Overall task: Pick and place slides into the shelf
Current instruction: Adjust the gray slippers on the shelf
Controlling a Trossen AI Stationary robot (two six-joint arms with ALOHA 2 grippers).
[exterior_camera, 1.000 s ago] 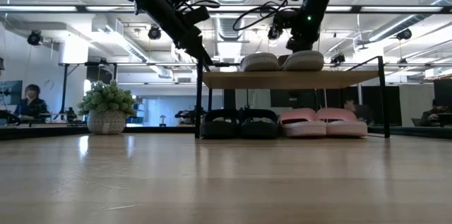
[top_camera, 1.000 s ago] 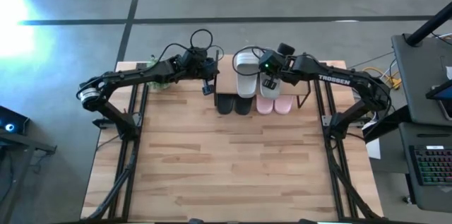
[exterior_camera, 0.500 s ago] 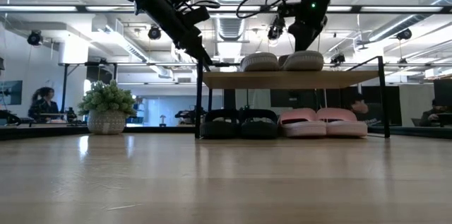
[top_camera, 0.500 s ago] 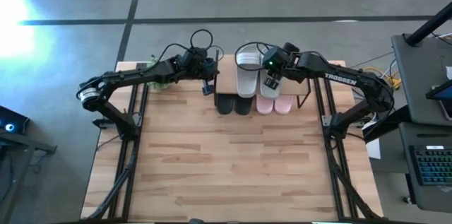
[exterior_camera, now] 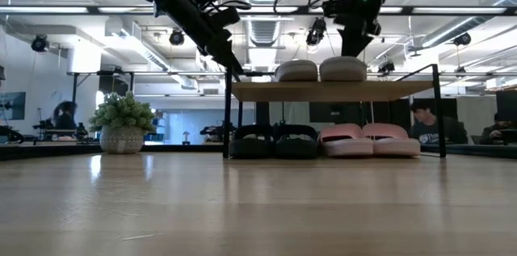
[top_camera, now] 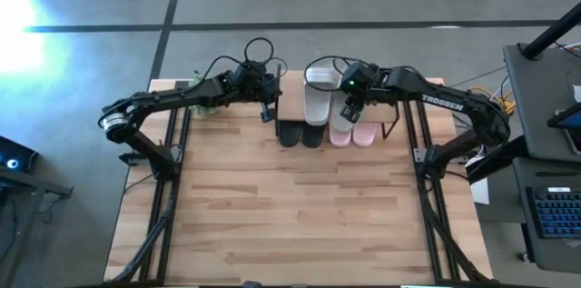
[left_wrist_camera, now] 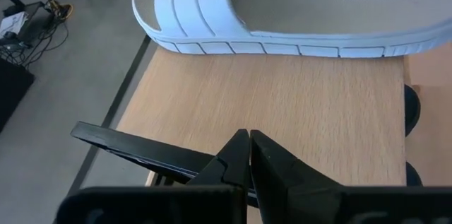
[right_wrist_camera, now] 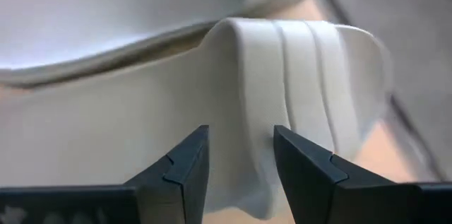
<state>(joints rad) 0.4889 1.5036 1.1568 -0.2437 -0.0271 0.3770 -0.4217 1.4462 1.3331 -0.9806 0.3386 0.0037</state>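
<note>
Standing at the desk's far edge, the shelf is a pale wood-grain board on a thin black metal frame. Left of it sits a small potted plant in a patterned bowl. The left tool hangs at the shelf's left end, fingers pressed together, empty. On the board lie two grey-white slides side by side, smooth moulded foam with ribbed soles and wide grooved straps. Below, on the desk, sit the black pair and, to its right, the pink pair. The right tool hovers over the right grey-white slide, fingers apart astride its strap, not clamped. People sit in the room behind.
</note>
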